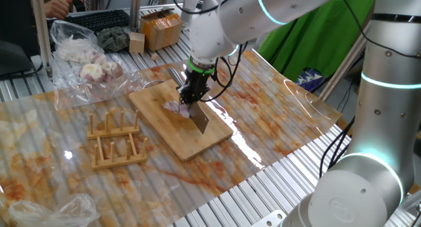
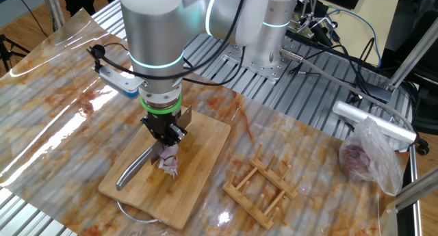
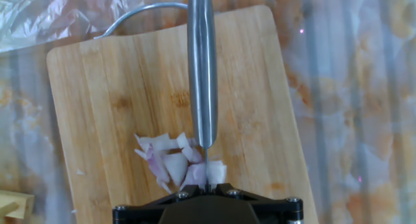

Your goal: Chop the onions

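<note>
While the gripper (image 1: 193, 94), jaws clamped on a steel knife (image 3: 202, 74), pressed into pale pinkish-purple onion pieces (image 3: 175, 163) on the rectangular wooden board (image 3: 104, 94), the chop was mid-stroke; next seemed a lift, then a shift toward nine o'clock.

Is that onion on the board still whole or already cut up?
Cut up. The onion lies as several loose pale pieces on the wooden board, beside the knife.

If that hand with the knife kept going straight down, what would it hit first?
Most likely the onions: the hand points down, shut on the knife, whose blade sits over the pieces on the wooden board. Whether the edge already touches them is unclear.
</note>
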{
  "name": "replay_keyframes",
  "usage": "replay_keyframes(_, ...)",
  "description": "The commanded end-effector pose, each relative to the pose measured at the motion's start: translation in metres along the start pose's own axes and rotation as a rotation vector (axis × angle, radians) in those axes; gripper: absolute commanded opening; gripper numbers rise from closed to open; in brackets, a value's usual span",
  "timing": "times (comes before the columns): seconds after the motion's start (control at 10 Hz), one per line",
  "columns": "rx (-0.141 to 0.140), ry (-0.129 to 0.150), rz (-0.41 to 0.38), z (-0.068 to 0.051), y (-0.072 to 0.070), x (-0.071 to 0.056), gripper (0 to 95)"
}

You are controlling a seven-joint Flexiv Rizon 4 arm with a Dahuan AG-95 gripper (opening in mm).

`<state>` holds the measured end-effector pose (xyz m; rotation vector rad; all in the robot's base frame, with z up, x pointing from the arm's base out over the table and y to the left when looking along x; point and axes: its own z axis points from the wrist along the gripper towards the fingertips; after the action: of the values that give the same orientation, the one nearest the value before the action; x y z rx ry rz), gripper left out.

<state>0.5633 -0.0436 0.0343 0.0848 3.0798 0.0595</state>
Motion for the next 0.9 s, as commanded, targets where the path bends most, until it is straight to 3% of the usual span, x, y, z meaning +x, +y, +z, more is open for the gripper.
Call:
replay_keyframes(0.1, -0.015, 0.029, 0.017, 0.015, 0.001, -0.004, 0.0)
replay_keyframes(0.4, -0.004, 0.073, 0.019, -0.008, 0.002, -0.006, 0.0)
replay_keyframes(0.5, -0.013, 0.09, 0.023, -0.023, 0.002, -0.007, 0.0)
replay_keyframes(0.9, -0.004, 0.087, 0.018, -0.036, 0.003, -0.006, 0.0)
